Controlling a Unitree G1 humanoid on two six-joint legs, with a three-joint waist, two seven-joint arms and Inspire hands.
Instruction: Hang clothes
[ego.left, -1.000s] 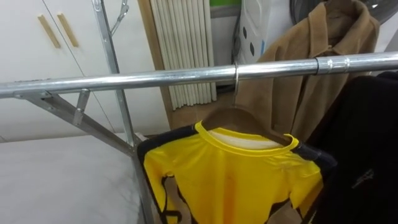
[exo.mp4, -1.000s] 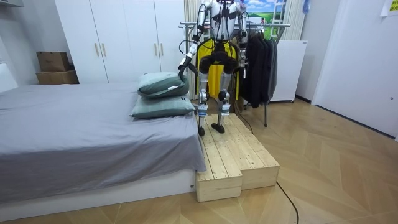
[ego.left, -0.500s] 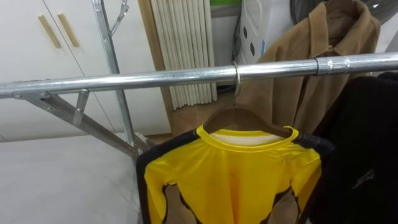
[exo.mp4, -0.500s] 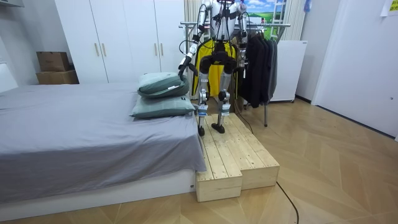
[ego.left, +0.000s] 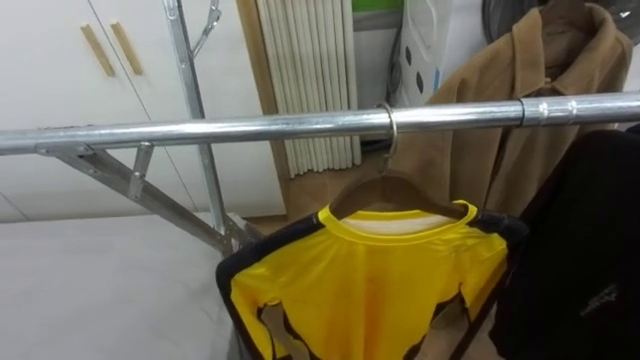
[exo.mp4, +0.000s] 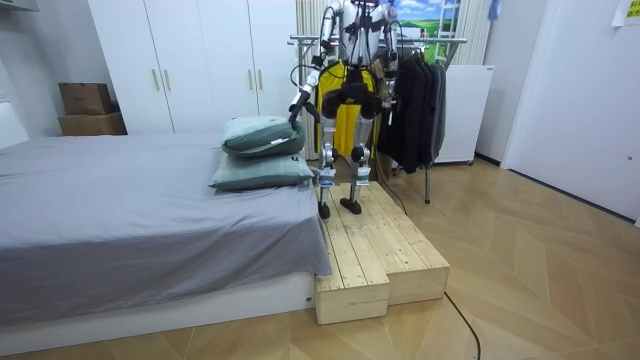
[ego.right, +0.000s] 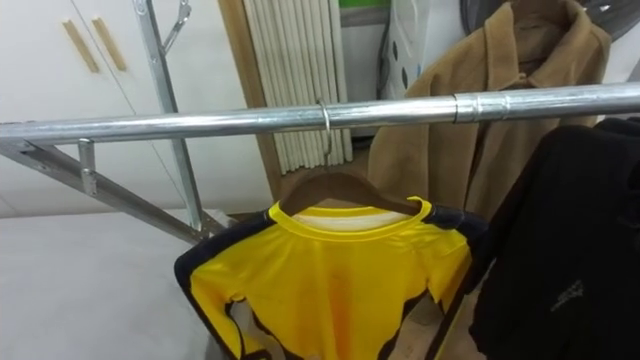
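The yellow shirt (ego.left: 370, 290) is hanging on a wooden hanger (ego.left: 385, 187), whose metal hook (ego.left: 391, 125) is sitting over the rail (ego.left: 250, 128) of the clothes rack. The shirt's dark-trimmed shoulders are spreading out to either side of the hanger, and its collar is lying just under the hanger's arch. To the right of it a black garment (ego.left: 590, 250) is hanging from the same rail, and behind the rail a brown coat (ego.left: 560, 60) is hanging. A diagonal brace (ego.left: 140, 195) is running down from the rail's left end towards an upright post (ego.left: 195, 90). Beyond the rack a white wardrobe (ego.left: 60, 60) with wooden handles (ego.left: 112, 48) is standing beside a white ribbed panel (ego.left: 310, 60).

In the room view the robot is standing on a wooden platform (exo.mp4: 380, 250) at the foot of the rack, facing it with its back to the camera. A bed (exo.mp4: 120, 220) with a grey cover is lying along the platform's left side, with two grey-green pillows (exo.mp4: 262, 135) stacked at its end. The left hand (exo.mp4: 296, 103) is hanging just above the upper pillow, and the right hand (exo.mp4: 385, 97) seems to be down against the dark clothes; both are too small to tell how they are set. Cardboard boxes (exo.mp4: 85, 100) are sitting beyond the bed by the wardrobe, and a wood floor (exo.mp4: 540, 270) is stretching away on the room view's right.
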